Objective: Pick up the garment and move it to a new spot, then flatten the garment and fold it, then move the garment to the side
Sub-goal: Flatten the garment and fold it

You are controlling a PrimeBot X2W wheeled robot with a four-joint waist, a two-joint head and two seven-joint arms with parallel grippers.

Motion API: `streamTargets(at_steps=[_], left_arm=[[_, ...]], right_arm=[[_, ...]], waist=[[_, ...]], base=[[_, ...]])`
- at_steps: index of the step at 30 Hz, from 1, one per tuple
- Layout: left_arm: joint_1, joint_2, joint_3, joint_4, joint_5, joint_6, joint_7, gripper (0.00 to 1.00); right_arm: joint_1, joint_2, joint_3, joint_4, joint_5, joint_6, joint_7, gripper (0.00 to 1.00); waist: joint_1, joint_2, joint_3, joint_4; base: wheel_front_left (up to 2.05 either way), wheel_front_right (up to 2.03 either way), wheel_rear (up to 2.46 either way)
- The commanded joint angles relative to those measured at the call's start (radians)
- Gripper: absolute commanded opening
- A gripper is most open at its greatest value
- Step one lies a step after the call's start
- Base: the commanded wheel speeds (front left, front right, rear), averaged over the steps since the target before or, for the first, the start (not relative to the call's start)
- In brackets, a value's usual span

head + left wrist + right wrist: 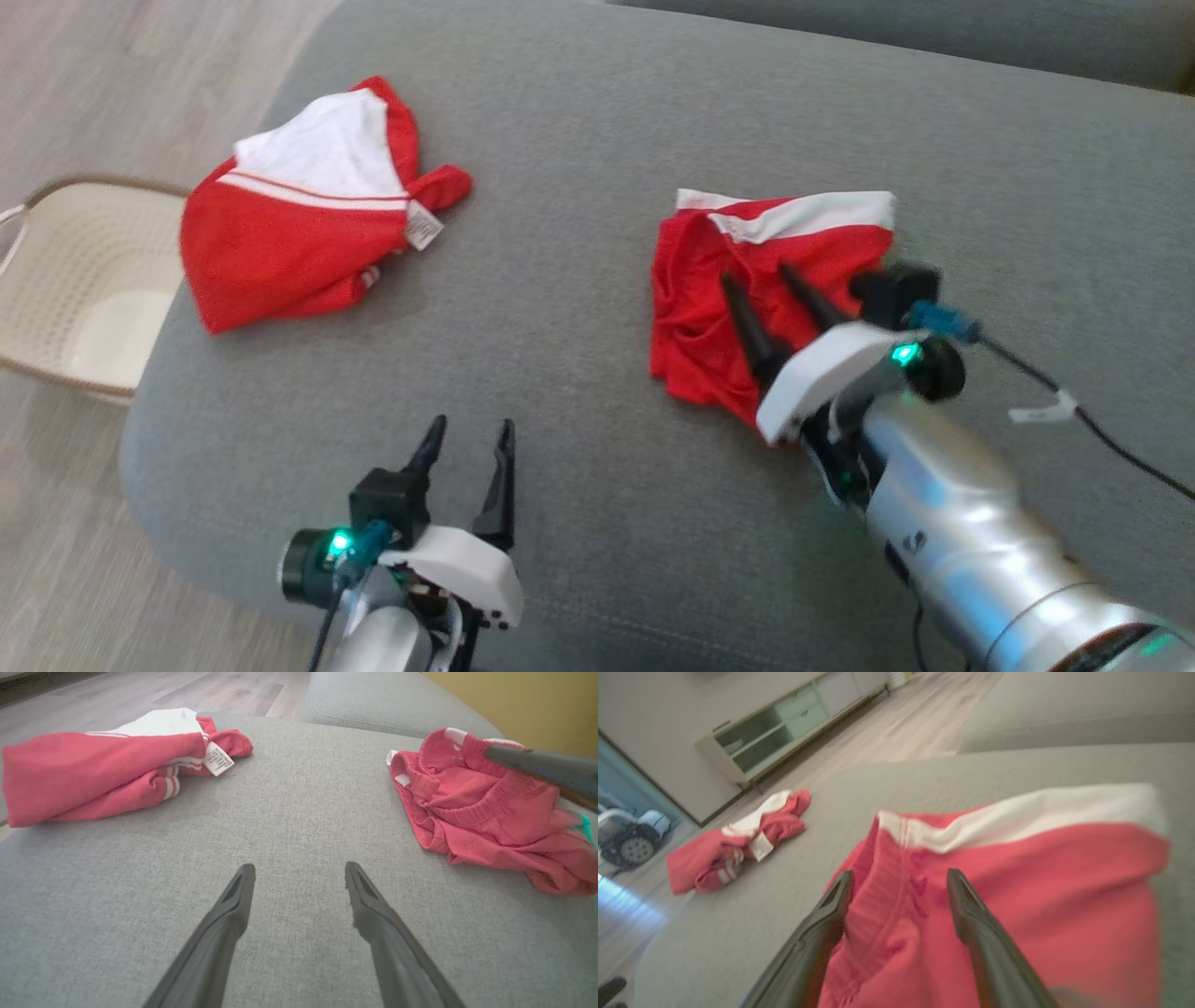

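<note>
You're looking at basket [84,280] sitting off the cushion's left edge | red-and-white top [299,233] lying bunched on grey cushion [579,140], upper left | left gripper [471,424] hovering over bare cushion, fingers spread, holding nothing | red shorts [695,317] lying crumpled at right | right gripper [755,273] sitting over shorts, fingers spread, not pinching.

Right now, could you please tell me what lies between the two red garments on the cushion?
Only bare grey cushion lies between the red-and-white garment and the red shorts; the head view shows this stretch plainly.
</note>
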Motion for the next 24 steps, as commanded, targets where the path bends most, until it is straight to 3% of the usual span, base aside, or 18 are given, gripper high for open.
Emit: streamTargets(at_steps=[1, 13, 18, 24], left_arm=[[-0.022, 0.009, 0.043, -0.035, 0.010, 0.004, -0.005, 1.00], [-0.002, 0.009, 0.129, -0.060, 0.065, 0.025, -0.005, 1.00], [0.016, 0.009, 0.169, -0.064, 0.089, 0.036, -0.005, 1.00], [0.041, 0.009, 0.206, -0.061, 0.116, 0.049, -0.005, 1.00]], right_arm=[[-0.016, 0.019, -0.035, -0.048, -0.025, -0.001, -0.013, 1.00], [0.252, 0.019, -0.584, -0.386, -0.440, -0.001, -0.014, 1.00], [0.345, 0.019, -0.670, -0.456, -0.516, -0.001, -0.014, 1.00], [0.432, 0.019, -0.696, -0.509, -0.537, -0.001, -0.014, 1.00]], waist=[[0.0000, 0.0000, -0.009, -0.021], [0.0000, 0.0000, -0.059, -0.182], [0.0000, 0.0000, -0.074, -0.233], [0.0000, 0.0000, -0.091, -0.272]], base=[[0.00, 0.00, 0.00], [0.00, 0.00, 0.00], [0.00, 0.00, 0.00], [0.00, 0.00, 0.00]])
